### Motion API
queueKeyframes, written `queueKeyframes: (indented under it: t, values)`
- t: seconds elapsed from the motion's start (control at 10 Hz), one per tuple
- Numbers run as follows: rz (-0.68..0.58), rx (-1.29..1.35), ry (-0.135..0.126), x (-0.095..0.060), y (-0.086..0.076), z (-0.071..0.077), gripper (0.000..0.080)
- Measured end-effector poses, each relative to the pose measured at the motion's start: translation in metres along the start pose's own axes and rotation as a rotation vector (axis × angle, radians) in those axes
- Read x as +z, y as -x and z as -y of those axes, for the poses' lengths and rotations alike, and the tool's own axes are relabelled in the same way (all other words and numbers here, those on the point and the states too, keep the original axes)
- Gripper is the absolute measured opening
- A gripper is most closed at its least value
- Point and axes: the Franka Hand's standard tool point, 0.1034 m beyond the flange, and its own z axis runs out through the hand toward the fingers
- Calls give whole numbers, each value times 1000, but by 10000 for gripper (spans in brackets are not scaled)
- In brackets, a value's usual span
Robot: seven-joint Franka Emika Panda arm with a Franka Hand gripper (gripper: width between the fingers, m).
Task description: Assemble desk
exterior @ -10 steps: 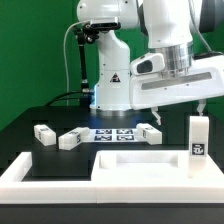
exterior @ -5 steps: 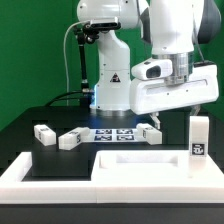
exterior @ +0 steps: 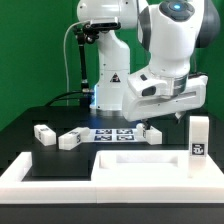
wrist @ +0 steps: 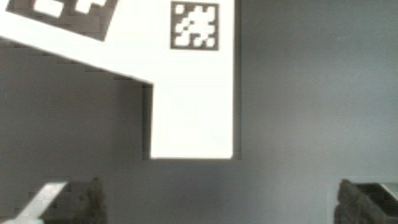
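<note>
Desk leg block [wrist: 192, 100] lies flat under claw [wrist: 214, 205], clear of both fingers. Claw spread wide, pinching nothing. Tabletop panel [exterior: 140, 165] well apart from claw, nearer exterior camera; upright leg block [exterior: 197, 137] near claw.

On the desk [exterior: 60, 160] the border wall [exterior: 20, 172] runs along the near edge and up the exterior view's left. The tabletop panel [exterior: 140, 166] lies inside it, toward the exterior view's right. Behind the panel a row runs across. Two leg blocks lie near each other at the exterior view's left: the first leg block [exterior: 43, 134] and the second leg block [exterior: 70, 139]. Next comes the marker board [exterior: 113, 133], then a third leg block [exterior: 150, 132] just beside the board's right end. A fourth leg block [exterior: 198, 136] stands upright at the panel's far right corner. The pincer [wrist: 214, 203] hangs above the third leg block, which lies ahead of the fingertips, not between them. The robot base [exterior: 110, 85] stands behind the marker board.
</note>
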Motion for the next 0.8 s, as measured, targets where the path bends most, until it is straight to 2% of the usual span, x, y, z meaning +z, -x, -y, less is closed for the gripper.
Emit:
queueKeyframes:
  t: [0.1,0.2,0.3,0.4,0.5,0.6,0.8]
  values:
    - [111,-1,-18,1,3,2,649]
    - [141,-1,-22,1,-7,2,649]
    - [221,0,-34,4,2,3,649]
    - [345,10,-30,13,6,-4,649]
    - [429,7,5,19,-2,-12,649]
    - [433,8,11,20,-12,-13,649]
    - [430,9,10,20,-11,-14,649]
